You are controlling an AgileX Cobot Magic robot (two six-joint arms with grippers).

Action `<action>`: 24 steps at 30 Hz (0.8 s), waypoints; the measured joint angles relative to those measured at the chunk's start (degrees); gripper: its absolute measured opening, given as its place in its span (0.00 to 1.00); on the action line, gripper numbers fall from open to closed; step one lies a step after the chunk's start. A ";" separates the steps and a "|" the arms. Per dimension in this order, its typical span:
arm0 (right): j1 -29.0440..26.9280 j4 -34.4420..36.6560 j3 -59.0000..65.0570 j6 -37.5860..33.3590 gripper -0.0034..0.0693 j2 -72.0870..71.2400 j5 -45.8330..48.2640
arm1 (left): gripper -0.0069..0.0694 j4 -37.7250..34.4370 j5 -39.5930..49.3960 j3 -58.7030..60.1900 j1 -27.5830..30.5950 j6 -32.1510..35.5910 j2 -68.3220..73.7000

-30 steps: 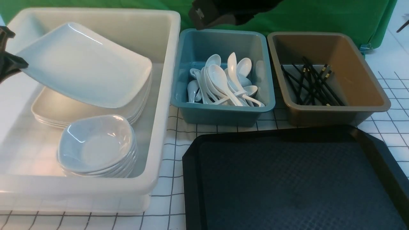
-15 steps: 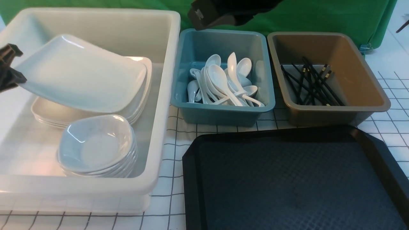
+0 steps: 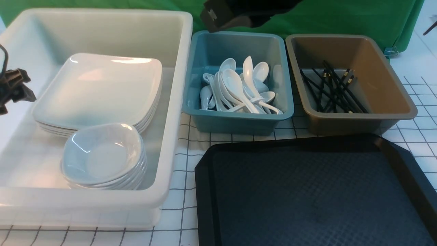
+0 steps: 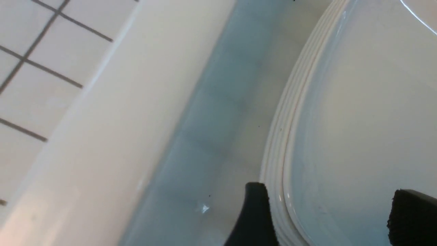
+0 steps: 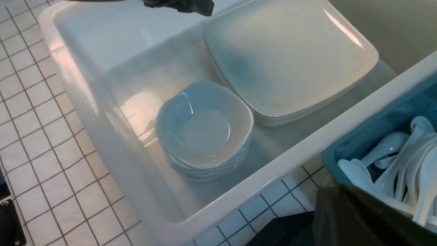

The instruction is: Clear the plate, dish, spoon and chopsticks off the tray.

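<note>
You see the plate [image 3: 99,90] lying flat on top of the plate stack in the white bin [image 3: 102,13], behind the stack of small bowls [image 3: 102,155]. The left claw [image 3: 15,90] stands just beside the plate's outer edge, on the side away from the teal bin [image 3: 239,118]. In the left wrist view its two black fingers [image 4: 254,215] are spread wide, one on each side of the stack's rim, and they pinch nothing; the plate is free.

The right claw you cannot see clearly: only a dark part of it shows at the edge of the right wrist view, but I judge it is pressed together and empty. That arm hangs above the teal bin, behind the tray [image 3: 307,191].

The tray is bare. The spoons [image 3: 239,89] lie in the teal bin, and the chopsticks [image 3: 333,90] lie in the brown bin [image 3: 385,82] with their long axis running roughly away from the tray.

The relation that matters now: the plate lies from the left claw toward the teal bin, and the rim is between the fingers. So I think you must pull the claw up and away from the plate, not toward it, or a finger can catch the rim and shift the stack
</note>
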 joint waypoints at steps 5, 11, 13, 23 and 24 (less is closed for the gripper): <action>0.00 0.05 0.00 0.42 0.06 0.00 -1.60 | 0.50 1.09 4.40 -1.51 -2.31 3.88 -3.87; 0.00 -2.84 -1.67 1.80 0.06 -0.84 -2.95 | 0.12 1.21 14.33 -2.76 -11.27 12.20 -15.66; 0.00 -7.70 -2.84 4.50 0.06 -1.60 -1.40 | 0.10 1.37 15.25 -2.71 -15.17 13.31 -20.50; 0.00 -28.44 3.02 15.30 0.07 -18.35 5.28 | 0.09 7.42 19.72 -1.34 -33.25 6.76 -42.72; 0.00 -29.03 5.66 16.41 0.08 -21.13 5.31 | 0.09 8.35 19.65 -0.23 -34.29 5.36 -45.06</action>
